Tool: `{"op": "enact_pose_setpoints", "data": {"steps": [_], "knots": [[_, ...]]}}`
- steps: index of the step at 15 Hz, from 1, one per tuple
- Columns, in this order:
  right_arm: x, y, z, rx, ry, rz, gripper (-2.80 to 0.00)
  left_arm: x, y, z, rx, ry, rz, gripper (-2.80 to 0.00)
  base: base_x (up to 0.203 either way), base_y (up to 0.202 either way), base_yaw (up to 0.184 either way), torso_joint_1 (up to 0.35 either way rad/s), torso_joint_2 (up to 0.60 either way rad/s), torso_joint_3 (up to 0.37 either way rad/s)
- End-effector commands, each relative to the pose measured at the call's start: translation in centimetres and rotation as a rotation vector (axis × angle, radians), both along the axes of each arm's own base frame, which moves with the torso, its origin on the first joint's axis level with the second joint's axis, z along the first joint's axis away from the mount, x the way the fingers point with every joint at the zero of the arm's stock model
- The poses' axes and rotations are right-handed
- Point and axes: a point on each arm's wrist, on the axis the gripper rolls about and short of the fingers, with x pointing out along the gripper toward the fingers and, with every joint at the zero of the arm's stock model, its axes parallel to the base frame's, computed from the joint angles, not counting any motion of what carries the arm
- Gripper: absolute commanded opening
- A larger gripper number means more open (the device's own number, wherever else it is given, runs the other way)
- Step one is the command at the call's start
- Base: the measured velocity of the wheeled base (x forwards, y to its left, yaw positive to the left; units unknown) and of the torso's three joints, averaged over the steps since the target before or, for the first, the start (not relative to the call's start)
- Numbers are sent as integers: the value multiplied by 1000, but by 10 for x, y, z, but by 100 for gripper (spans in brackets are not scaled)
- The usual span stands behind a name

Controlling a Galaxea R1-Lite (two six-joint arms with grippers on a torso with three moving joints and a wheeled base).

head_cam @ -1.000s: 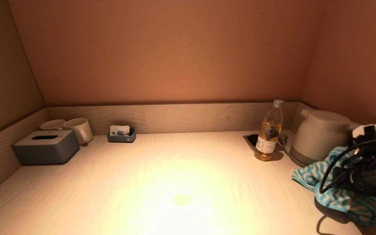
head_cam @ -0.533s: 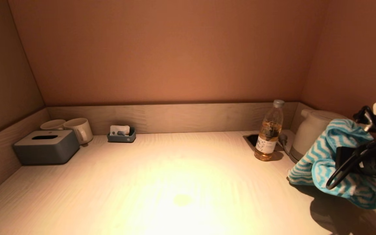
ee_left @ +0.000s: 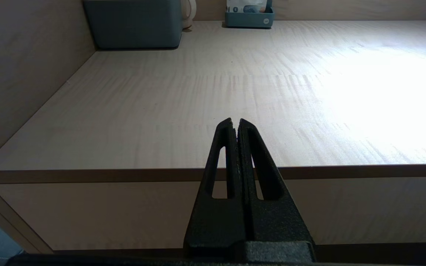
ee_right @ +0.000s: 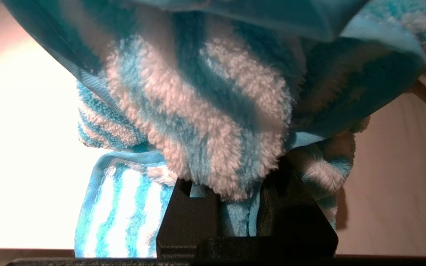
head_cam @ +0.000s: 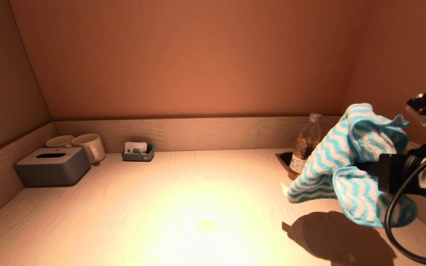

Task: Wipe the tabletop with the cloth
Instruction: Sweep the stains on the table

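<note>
The cloth (head_cam: 350,159) is a fluffy blue-and-white zigzag towel. It hangs bunched in the air above the right side of the light wooden tabletop (head_cam: 183,199). My right gripper (head_cam: 374,166) is shut on the cloth, and its fingers are mostly buried in the folds. In the right wrist view the cloth (ee_right: 213,111) fills most of the picture and is pinched between the black fingers (ee_right: 189,210). My left gripper (ee_left: 235,123) is shut and empty, parked in front of the table's front edge at the left.
A bottle of amber drink (head_cam: 303,147) stands at the back right, partly behind the cloth, by a recessed socket (head_cam: 285,159). A grey tissue box (head_cam: 52,166), two mugs (head_cam: 87,146) and a small blue tray (head_cam: 138,152) sit at the back left. Walls enclose three sides.
My right gripper has lifted the cloth off the tabletop and carried it up and to the left. The cloth now covers the kettle and part of the bottle. The left arm has not moved.
</note>
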Motion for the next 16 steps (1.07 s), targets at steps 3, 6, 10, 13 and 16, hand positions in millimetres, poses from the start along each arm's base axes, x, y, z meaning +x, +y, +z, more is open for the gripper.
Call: {"op": "enact_pose_setpoints", "data": {"steps": [3, 6, 10, 13, 16], "knots": [[-9, 20, 5, 73, -16, 231, -280, 0, 0, 0, 0, 0, 0, -280, 0, 0, 0, 0, 0, 0], [3, 31, 0, 96, -3, 312, -280, 0, 0, 0, 0, 0, 0, -280, 0, 0, 0, 0, 0, 0], [28, 50, -10, 98, 21, 376, -280, 0, 0, 0, 0, 0, 0, -280, 0, 0, 0, 0, 0, 0], [39, 67, -12, 100, 19, 432, -280, 0, 0, 0, 0, 0, 0, -280, 0, 0, 0, 0, 0, 0], [55, 100, -10, 121, 42, 511, -280, 0, 0, 0, 0, 0, 0, -280, 0, 0, 0, 0, 0, 0]]}}
